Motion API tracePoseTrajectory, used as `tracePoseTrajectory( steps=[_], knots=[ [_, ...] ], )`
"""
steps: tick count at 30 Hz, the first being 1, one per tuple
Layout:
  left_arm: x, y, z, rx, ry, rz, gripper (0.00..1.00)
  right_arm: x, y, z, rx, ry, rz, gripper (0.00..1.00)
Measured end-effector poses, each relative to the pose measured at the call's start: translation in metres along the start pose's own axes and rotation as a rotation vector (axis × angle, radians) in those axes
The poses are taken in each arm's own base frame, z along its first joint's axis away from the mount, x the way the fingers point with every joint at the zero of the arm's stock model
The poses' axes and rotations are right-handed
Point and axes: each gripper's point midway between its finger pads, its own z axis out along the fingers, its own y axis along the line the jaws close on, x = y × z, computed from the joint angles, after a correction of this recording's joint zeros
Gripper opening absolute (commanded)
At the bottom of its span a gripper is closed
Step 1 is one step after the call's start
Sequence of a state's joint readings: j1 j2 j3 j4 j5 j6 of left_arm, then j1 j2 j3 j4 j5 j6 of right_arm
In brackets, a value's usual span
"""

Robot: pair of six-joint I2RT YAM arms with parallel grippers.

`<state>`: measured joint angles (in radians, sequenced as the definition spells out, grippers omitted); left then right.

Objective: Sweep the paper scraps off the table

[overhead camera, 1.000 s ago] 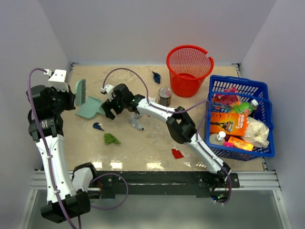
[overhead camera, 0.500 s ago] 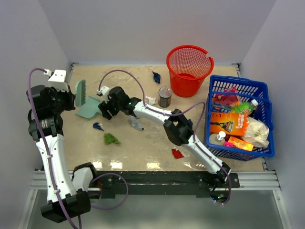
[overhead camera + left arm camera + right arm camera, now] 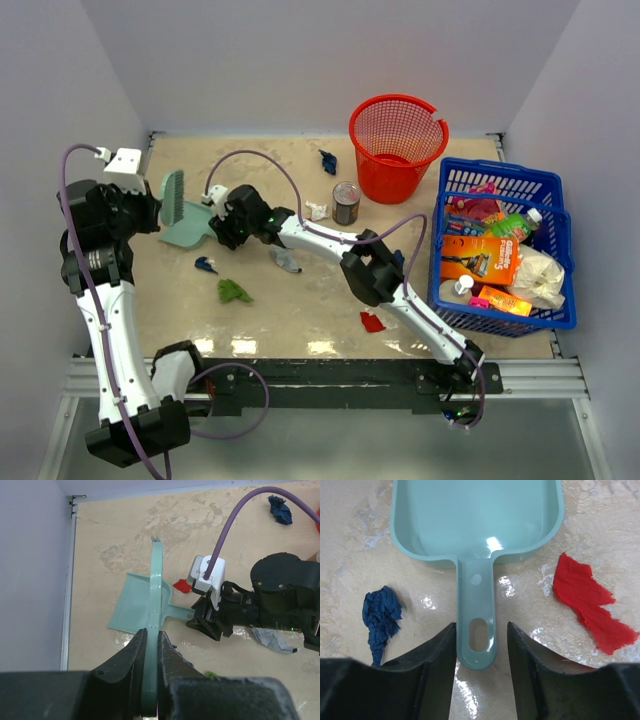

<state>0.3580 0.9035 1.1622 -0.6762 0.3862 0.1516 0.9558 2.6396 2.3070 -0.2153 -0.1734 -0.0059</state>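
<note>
Top external has my left fingers over by the left wall, clenched on the mint brush. Next along, the dustpan lies flat on the worktop. My right fingers straddle its handle, parted and not gripping yet. The paper scraps are scattered on the worktop: dark blue and red either side of that handle, then green, grey and another red further right.

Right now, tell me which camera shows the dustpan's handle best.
Right wrist: the dustpan's handle fills the centre between the fingers of the right gripper, hole plain. Top external shows the pan small, handle mostly hidden by that gripper. Left wrist shows it small, right of the brush.
</note>
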Motion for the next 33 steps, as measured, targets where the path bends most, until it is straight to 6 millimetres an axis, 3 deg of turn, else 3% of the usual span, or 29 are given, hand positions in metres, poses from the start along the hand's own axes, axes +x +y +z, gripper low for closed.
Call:
tracePoseTrajectory(
  steps=[6, 10, 16, 23, 26, 29, 33],
  knots=[
    [0.0, -0.002, -0.001, 0.005, -0.003, 0.001, 0.0, 0.0, -0.002, 0.0, 0.004, 0.001, -0.033, 0.25],
    [0.0, -0.004, -0.001, 0.012, -0.004, 0.002, 0.0, 0.0, -0.003, -0.002, 0.004, 0.005, -0.053, 0.2],
    [-0.002, -0.007, 0.0, 0.032, -0.014, -0.004, 0.0, -0.015, -0.001, -0.021, 0.004, 0.007, -0.078, 0.14],
    [-0.007, -0.008, -0.001, 0.038, -0.035, 0.003, 0.0, -0.073, 0.01, -0.088, 0.008, -0.065, -0.106, 0.1],
    [-0.019, -0.008, -0.006, 0.032, -0.063, 0.016, 0.0, -0.085, 0.016, -0.127, 0.011, -0.079, -0.113, 0.09],
    [-0.047, -0.008, -0.019, 0.019, -0.134, 0.047, 0.0, -0.077, 0.023, -0.166, 0.011, -0.061, -0.113, 0.08],
    [-0.082, -0.01, -0.038, 0.005, -0.247, 0.098, 0.0, -0.038, 0.029, -0.221, 0.012, 0.013, -0.127, 0.08]
  ],
)
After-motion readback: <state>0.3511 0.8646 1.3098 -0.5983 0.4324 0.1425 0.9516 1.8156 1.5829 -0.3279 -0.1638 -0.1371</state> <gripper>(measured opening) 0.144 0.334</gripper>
